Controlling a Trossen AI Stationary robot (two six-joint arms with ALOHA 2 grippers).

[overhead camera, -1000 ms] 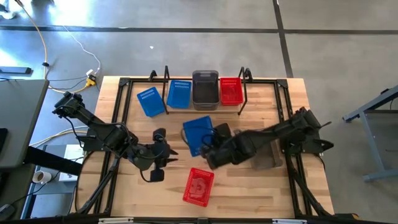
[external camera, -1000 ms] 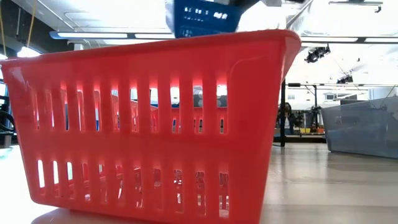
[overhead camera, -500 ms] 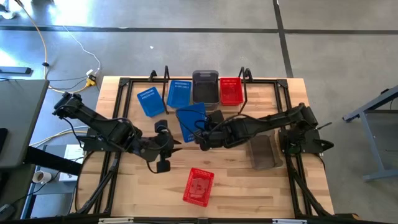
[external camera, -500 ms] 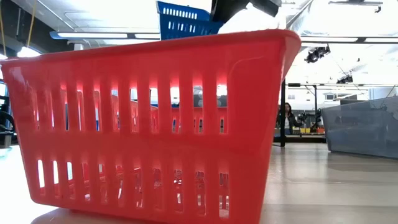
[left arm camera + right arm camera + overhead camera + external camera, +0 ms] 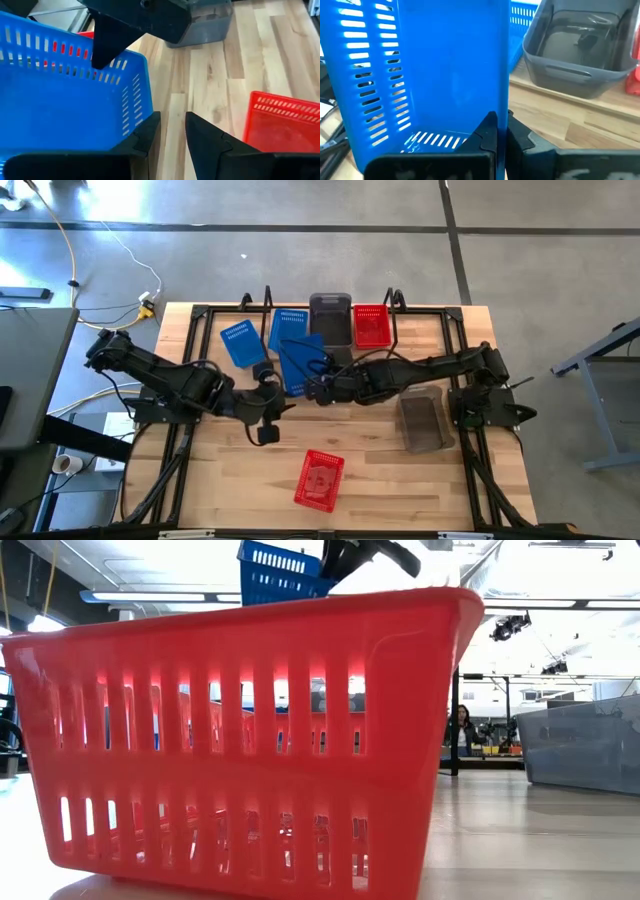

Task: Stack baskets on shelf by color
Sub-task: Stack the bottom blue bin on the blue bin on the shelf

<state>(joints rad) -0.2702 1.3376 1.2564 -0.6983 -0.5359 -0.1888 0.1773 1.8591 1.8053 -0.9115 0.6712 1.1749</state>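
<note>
- Right gripper [image 5: 318, 387] has carried the held blue basket [image 5: 300, 363] from mid-table toward the shelf [image 5: 392, 330]; a second ago it sat lower, near table centre
- Basket now hangs tilted just in front of the blue basket on the shelf [image 5: 290, 328], overlapping its near edge; stacking looks close
- Long axis runs roughly table-front to shelf, skewed slightly; open mouth appears tipped toward the right arm
- Right fingers [image 5: 490, 131] clamp the basket wall
- Left gripper [image 5: 266, 402] has shifted toward the carried basket; fingers [image 5: 145, 137] slightly apart, holding nothing
- Loose blue basket [image 5: 240, 343], red basket [image 5: 319, 479], grey basket [image 5: 421, 421] remain unstacked
</note>
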